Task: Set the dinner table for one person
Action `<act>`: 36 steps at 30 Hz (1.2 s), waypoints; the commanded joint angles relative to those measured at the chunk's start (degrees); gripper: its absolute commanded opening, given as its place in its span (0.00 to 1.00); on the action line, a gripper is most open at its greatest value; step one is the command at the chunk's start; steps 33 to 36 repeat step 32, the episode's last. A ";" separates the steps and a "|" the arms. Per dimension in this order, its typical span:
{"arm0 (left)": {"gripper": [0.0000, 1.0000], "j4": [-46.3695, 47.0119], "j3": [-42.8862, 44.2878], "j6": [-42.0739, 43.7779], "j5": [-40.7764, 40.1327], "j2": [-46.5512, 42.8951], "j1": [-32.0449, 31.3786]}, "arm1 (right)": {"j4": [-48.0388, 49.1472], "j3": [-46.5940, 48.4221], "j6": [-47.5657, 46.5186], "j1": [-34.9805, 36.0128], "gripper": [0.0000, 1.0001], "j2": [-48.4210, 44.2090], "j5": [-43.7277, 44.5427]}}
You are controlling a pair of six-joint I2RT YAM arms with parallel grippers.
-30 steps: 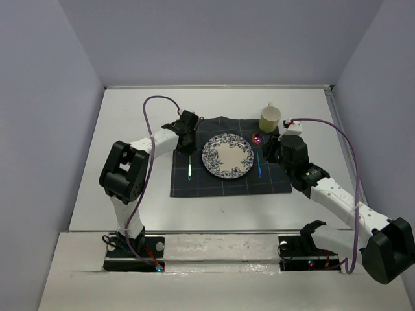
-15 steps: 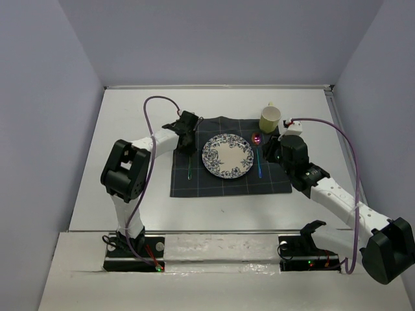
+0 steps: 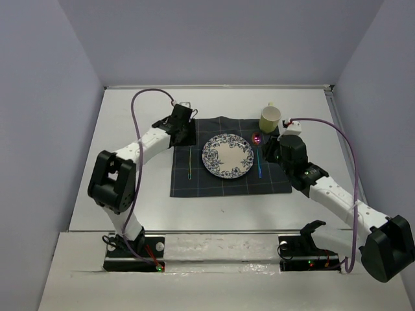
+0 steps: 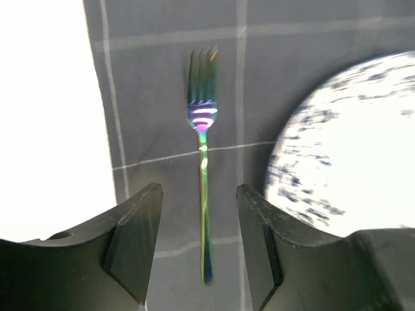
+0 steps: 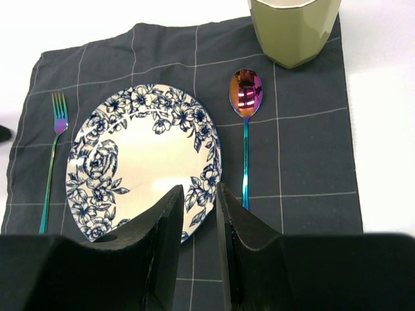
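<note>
The mug, its contents not tellable, is being borne on the placemat near the plate. The left gripper and the right gripper are both being held parted, grasping nothing.

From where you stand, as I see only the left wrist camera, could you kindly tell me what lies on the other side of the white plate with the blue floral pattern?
Observer: An iridescent metal spoon lies on the dark plaid cloth placemat just right of the plate, apart from it, with its bowl pointing away from the arms.
Operator: Thank you. Is a cup set out?
Observer: Yes, a pale green mug stands upright beyond the spoon, at the placemat's far right corner.
Operator: And where is the right gripper?
Observer: The right gripper hangs over the placemat's right side, beside the spoon, jaws slightly apart, holding nothing.
</note>
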 commanded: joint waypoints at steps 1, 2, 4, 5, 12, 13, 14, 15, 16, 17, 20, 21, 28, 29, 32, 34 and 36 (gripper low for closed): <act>0.61 3.36 1.18 2.67 -0.09 -15.03 -0.54 | 4.59 -1.65 0.47 0.14 0.32 -3.76 2.40; 0.61 3.89 -0.21 3.11 -1.13 -19.67 -0.98 | 6.25 -2.52 0.64 0.14 0.32 -5.08 3.19; 0.63 6.25 -3.54 4.51 -1.67 -27.48 -2.04 | 8.19 -4.90 1.08 0.14 0.32 -9.11 4.86; 0.65 7.31 -5.22 4.95 -1.84 -30.49 -2.30 | 8.63 -5.51 1.17 0.14 0.32 -10.62 5.39; 0.99 17.69 -23.59 7.41 -1.68 -57.74 -2.57 | 14.70 -12.99 1.26 0.14 0.47 -22.58 11.45; 0.99 20.39 -27.61 9.25 -0.02 -63.34 -2.57 | 15.14 -13.34 0.91 0.14 0.58 -23.19 11.28; 0.99 21.20 -29.13 9.70 0.43 -65.74 -2.48 | 15.32 -13.34 0.91 0.14 0.89 -23.98 11.02; 0.99 22.34 -30.10 9.53 0.18 -67.68 -2.48 | 15.49 -13.34 0.82 0.14 0.99 -24.08 10.76; 0.99 22.96 -30.81 9.35 0.26 -69.36 -2.57 | 15.49 -13.17 0.73 0.14 1.00 -24.08 10.32; 0.99 23.58 -31.07 9.35 0.87 -70.76 -2.48 | 15.49 -12.99 0.38 0.14 1.00 -24.34 9.10; 0.99 25.87 -31.60 10.41 4.56 -75.07 0.05 | 15.06 -11.59 0.21 0.14 1.00 -27.92 7.16; 0.99 26.48 -32.04 10.15 5.09 -75.69 1.89 | 14.53 -11.06 0.29 0.14 1.00 -29.43 6.37; 0.99 27.02 -32.92 9.18 8.44 -80.53 2.18 | 13.04 -6.32 -0.94 0.14 1.00 -44.45 -0.06; 0.99 26.75 -32.84 9.18 8.78 -81.14 2.18 | 11.64 -5.96 -1.29 0.14 1.00 -46.38 1.34; 0.99 26.66 -32.66 9.26 10.53 -81.59 2.18 | 9.79 -6.04 -3.48 0.14 1.00 -46.58 1.70; 0.99 26.66 -32.66 9.26 10.53 -81.59 2.18 | 9.79 -6.04 -3.48 0.14 1.00 -46.58 1.70; 0.99 26.66 -32.66 9.26 10.53 -81.59 2.18 | 9.79 -6.04 -3.48 0.14 1.00 -46.58 1.70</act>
